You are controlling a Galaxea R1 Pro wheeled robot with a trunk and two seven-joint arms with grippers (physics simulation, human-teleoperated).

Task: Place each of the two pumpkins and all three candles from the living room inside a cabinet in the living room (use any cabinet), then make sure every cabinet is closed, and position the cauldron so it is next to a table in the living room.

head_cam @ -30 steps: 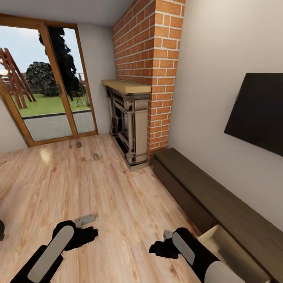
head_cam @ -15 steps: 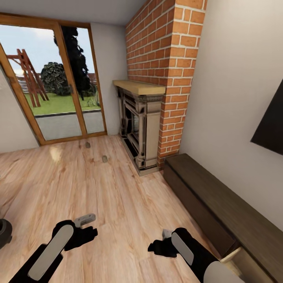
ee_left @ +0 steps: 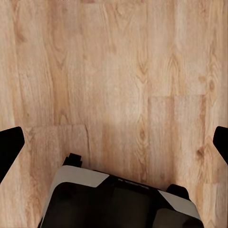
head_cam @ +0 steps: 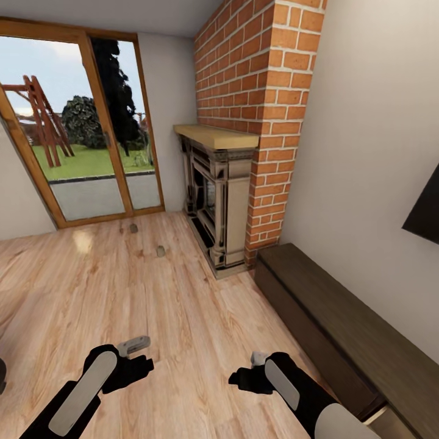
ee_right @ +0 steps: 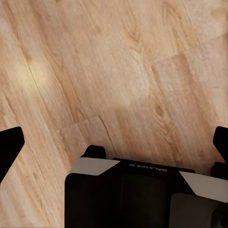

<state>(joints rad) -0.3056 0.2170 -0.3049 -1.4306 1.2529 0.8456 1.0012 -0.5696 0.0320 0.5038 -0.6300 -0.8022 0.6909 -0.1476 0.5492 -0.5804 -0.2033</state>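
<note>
- Both hands were spread and empty over bare floor: left hand (head_cam: 135,345), right hand (head_cam: 255,360).
- Two candles (head_cam: 160,250) lay well ahead on the floor near the fireplace (head_cam: 216,201) — small, so easy to clip with the base.
- Cabinet (head_cam: 341,329) sat along the right wall; a drawer corner looked ajar, so the right arm could snag it.

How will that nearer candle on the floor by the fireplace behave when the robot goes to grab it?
The nearer candle looks short and stubby, so standing upright it should resist tipping. If knocked over, its round body would likely roll across the smooth wooden floor. It appears small, so it is probably light; how slippery its surface is can't be told from here.
</note>
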